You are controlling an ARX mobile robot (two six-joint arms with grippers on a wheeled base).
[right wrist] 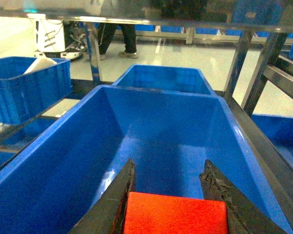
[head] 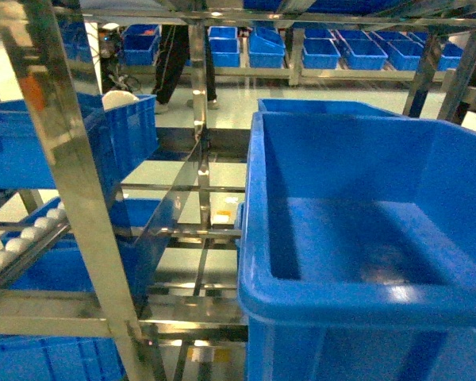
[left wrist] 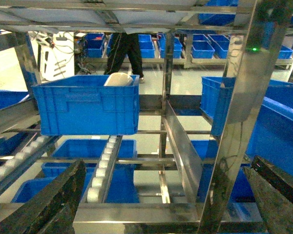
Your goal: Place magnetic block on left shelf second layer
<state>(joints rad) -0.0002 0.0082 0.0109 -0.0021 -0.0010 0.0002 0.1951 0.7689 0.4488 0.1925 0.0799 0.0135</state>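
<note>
Between the right gripper's (right wrist: 173,195) fingers (right wrist: 118,204): red block (right wrist: 176,214), clamped on both sides, low in the right wrist view. Hangs over the near end of a deep blue bin (right wrist: 53,161), above its open inside, apart from the floor and walls as far as can be judged. Bin looks empty in that view and in the head view.

Progress, as a judgement: pick done, carry under way, placing not yet done. Block not yet on the left shelf's second layer. Bin under the block sits on the right side of the head view (head: 258,238), so probably the wrong side of the rack; left bay lies past the steel post (head: 71,190), with a smaller blue bin (left wrist: 85,109) holding something white (left wrist: 118,79) on a roller track (left wrist: 102,168). Which tier counts as second cannot be told for sure. Left to do: swing leftward, lower, let go.

Pose: right wrist pointing forward and slightly down along the bin's length, fingers reaching ahead with the block at the tips. Left gripper (left wrist: 166,195) spread wide with nothing between the dark fingers (left wrist: 51,204), held level and facing the rack front, just behind a horizontal steel rail (left wrist: 136,214). Neither arm visible in the head view.
</note>
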